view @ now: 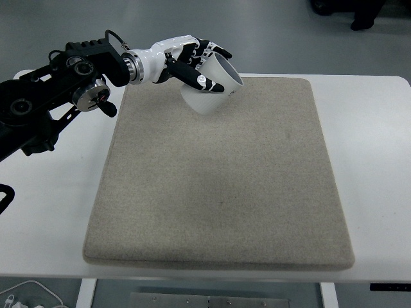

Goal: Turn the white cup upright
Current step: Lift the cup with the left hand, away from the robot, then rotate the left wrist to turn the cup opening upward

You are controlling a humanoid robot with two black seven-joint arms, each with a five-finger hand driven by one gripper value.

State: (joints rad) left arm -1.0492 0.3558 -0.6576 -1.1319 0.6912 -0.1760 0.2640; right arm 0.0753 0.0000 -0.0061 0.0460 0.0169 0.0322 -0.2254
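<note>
While the left hand clasped the white cup over the far-left corner of the beige felt mat, the cup hung tilted, mouth facing up and right. Judged mid-flip; next, levelling and setting its base down.

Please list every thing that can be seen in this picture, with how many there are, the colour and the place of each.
white cup: one, white, tilted with its opening toward the upper right, held over the far left part of the mat.
mat: one, beige-grey, square, lying on the middle of the table.
table: one, white, under the mat.
cables: white, at the bottom left corner, below the table edge.
dark shapes: at the top right, on the floor; cannot tell what they are.
left hand: one, white and black, fingers closed on the white cup; its black arm enters from the left.
</note>
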